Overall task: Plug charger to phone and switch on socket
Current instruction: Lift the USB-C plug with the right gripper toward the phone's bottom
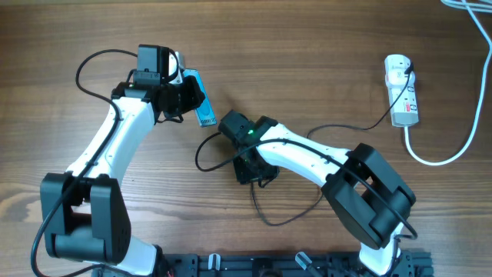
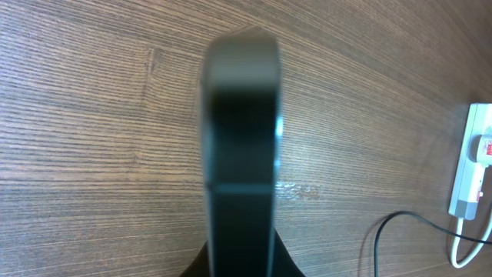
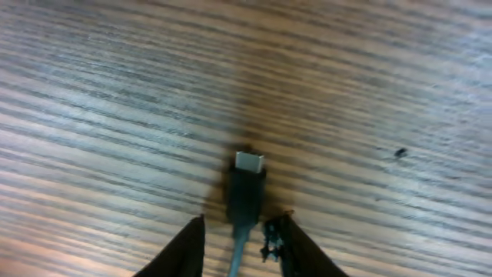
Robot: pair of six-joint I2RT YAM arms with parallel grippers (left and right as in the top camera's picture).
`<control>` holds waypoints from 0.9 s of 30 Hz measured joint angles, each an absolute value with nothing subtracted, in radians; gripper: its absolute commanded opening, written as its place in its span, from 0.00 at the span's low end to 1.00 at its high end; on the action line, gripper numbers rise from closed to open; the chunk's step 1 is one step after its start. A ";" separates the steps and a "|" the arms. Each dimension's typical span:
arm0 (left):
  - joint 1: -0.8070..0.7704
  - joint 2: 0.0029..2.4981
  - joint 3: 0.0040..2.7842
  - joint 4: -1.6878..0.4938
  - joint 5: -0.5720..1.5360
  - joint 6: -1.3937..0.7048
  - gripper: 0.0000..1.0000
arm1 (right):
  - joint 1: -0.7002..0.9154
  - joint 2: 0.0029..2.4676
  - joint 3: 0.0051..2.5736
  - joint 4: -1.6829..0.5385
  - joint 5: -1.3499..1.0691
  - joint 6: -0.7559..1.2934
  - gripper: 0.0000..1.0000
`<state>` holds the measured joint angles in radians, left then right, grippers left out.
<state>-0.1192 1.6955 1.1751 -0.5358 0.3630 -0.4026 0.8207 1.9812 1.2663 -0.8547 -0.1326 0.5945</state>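
My left gripper [image 1: 187,96] is shut on the phone [image 1: 204,104] and holds its turquoise screen tilted above the table. In the left wrist view the phone [image 2: 242,146] shows edge-on as a dark upright bar that hides the fingers. My right gripper [image 1: 229,123] is just right of the phone's lower end. In the right wrist view the charger's plug tip [image 3: 247,185] sticks out between the fingers [image 3: 238,223], close over the wood. Its thin black cable [image 1: 361,125] runs to the white socket [image 1: 402,91] at the far right.
The socket's thick white cord [image 1: 461,146] loops at the right edge. The socket also shows at the right edge of the left wrist view [image 2: 473,165], with a thin black cable [image 2: 384,231] near it. Slack charger cable [image 1: 265,215] lies by the right arm.
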 measured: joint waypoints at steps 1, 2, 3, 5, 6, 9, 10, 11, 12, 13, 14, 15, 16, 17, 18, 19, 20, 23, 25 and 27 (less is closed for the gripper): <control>-0.119 1.695 1.175 -0.536 0.363 -0.403 0.06 | 0.821 1.981 1.266 -0.855 -0.125 0.598 0.17; -0.119 1.695 1.175 -0.536 0.363 -0.403 0.06 | 0.821 1.981 1.266 -0.855 -0.121 0.597 0.15; -0.119 1.695 1.175 -0.536 0.363 -0.403 0.06 | 0.821 1.981 1.266 -0.855 -0.116 0.595 0.12; -0.119 1.695 1.175 -0.536 0.363 -0.403 0.05 | 0.821 1.981 1.266 -0.855 -0.109 0.592 0.08; -0.119 1.695 1.175 -0.536 0.363 -0.403 0.05 | 0.821 1.981 1.266 -0.855 -0.106 0.587 0.08; -0.119 1.695 1.175 -0.536 0.363 -0.403 0.05 | 0.822 1.981 1.266 -0.855 -0.104 0.585 0.08; -0.119 1.695 1.175 -0.536 0.363 -0.403 0.05 | 0.822 1.981 1.266 -0.856 -0.104 0.585 0.08; -0.119 1.695 1.175 -0.536 0.363 -0.403 0.05 | 0.822 1.981 1.266 -0.856 -0.104 0.585 0.07; -0.119 1.695 1.175 -0.536 0.363 -0.403 0.05 | 0.822 1.981 1.266 -0.856 -0.104 0.585 0.07; -0.119 1.695 1.175 -0.536 0.363 -0.403 0.04 | 0.822 1.981 1.266 -0.856 -0.104 0.585 0.07; -0.119 1.695 1.175 -0.536 0.363 -0.403 0.04 | 0.822 1.981 1.266 -0.855 -0.104 0.585 0.05; -0.119 1.695 1.176 -0.536 0.363 -0.403 0.04 | 0.822 1.981 1.266 -0.855 -0.104 0.585 0.05; -0.119 1.695 1.175 -0.536 0.363 -0.403 0.04 | 0.822 1.981 1.266 -0.852 -0.104 0.583 0.05; -0.119 1.695 1.175 -0.536 0.363 -0.403 0.04 | 0.822 1.981 1.265 -0.846 -0.104 0.582 0.08; -0.119 1.695 1.175 -0.536 0.363 -0.403 0.04 | 0.822 1.981 1.265 -0.840 -0.104 0.582 0.07; -0.119 1.695 1.175 -0.536 0.363 -0.403 0.04 | 0.822 1.981 1.264 -0.829 -0.103 0.582 0.05; -0.119 1.695 1.175 -0.536 0.363 -0.403 0.04 | 0.822 1.981 1.264 -0.817 -0.103 0.582 0.04; -0.119 1.695 1.175 -0.536 0.363 -0.403 0.04 | 0.822 1.981 1.264 -0.800 -0.103 0.583 0.04; -0.119 1.695 1.175 -0.536 0.363 -0.403 0.04 | 0.822 1.981 1.264 -0.798 -0.103 0.583 0.04; -0.119 1.695 1.175 -0.536 0.363 -0.403 0.04 | 0.822 1.981 1.264 -0.789 -0.103 0.578 0.04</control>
<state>-0.1192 1.6955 1.1751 -0.5358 0.3634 -0.4026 0.8219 1.9812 1.2640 -0.7891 -0.1032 0.5777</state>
